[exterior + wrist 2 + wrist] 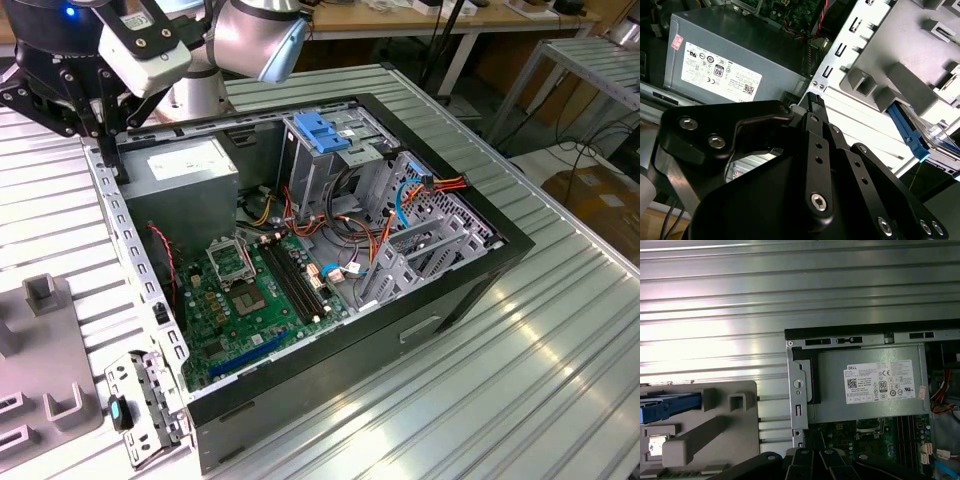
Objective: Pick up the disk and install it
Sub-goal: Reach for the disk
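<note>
The disk (pixel 670 407) rests in a grey plastic fixture (pixel 735 440) beside the open computer case (pixel 800 390); I see mainly one blue carrier rail. In the second wrist view the disk (pixel 910 131) shows the same rail with a silver edge behind it, under the fixture's blocks (pixel 900 75). My gripper (pixel 812 100) hangs over the case rim at the power-supply corner, apart from the disk, fingers together and holding nothing. In the exterior view the gripper (pixel 112 150) is at the case's far corner on that view's left.
Inside the case (pixel 470 290) are a grey power supply (pixel 185 170), a green motherboard (pixel 250 290), a drive cage with a light-blue flap (pixel 322 130) and orange and blue cables (pixel 440 185). The ribbed metal table (pixel 540 380) surrounds the case.
</note>
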{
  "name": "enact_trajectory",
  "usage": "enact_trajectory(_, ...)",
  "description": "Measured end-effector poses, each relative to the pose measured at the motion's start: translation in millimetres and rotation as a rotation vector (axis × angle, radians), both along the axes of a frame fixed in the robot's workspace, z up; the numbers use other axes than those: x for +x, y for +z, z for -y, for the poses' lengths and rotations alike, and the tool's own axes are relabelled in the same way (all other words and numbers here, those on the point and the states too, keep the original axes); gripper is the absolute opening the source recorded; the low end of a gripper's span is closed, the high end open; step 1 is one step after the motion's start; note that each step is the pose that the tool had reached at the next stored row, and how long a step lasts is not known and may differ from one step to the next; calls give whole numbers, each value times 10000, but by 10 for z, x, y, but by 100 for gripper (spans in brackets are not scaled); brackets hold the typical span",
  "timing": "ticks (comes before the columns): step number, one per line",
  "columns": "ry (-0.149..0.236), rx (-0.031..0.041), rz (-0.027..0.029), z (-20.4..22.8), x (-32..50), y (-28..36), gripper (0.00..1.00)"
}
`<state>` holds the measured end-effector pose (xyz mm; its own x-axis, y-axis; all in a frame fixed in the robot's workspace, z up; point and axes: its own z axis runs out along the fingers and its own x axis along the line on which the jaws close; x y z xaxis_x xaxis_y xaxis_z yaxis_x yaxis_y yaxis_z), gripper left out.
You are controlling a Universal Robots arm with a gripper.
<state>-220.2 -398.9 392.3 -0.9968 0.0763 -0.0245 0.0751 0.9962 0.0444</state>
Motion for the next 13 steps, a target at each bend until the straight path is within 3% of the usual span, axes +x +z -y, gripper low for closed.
enact_trajectory(13,1,0,0,0,-100,0,11)
